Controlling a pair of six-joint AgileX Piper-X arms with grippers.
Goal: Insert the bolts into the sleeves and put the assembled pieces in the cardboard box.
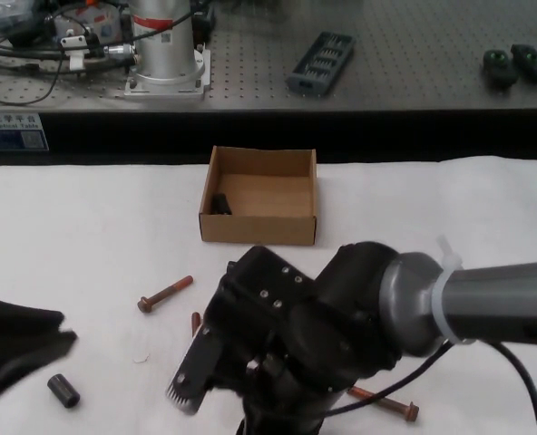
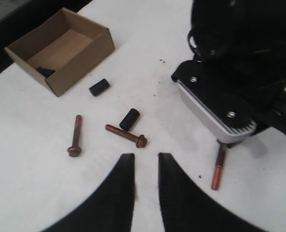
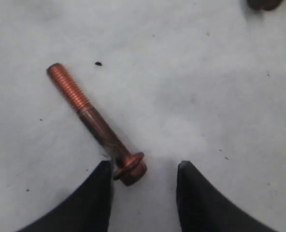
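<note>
Robot jaws are hovering over small parts on a white surface [image 1: 87, 236].
The left jaws are hanging narrowly parted and empty near a sleeve [image 1: 63, 391]; the cardboard box [image 1: 259, 228] is sitting farther back; the right jaws are hanging wide, with the head of a bolt [image 3: 92, 120] lying just beside one.

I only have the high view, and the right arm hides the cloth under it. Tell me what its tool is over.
Observer: The right tool is open over a bolt. The bolt's head lies in the gap, close to one finger.
Operator: Count the loose sleeves. I see one.
Observer: At least two more are loose: one sleeve by the cardboard box, another sleeve farther from it.
Operator: Report the left tool.
Observer: The left tool is open, with nothing between its fingers.
</note>
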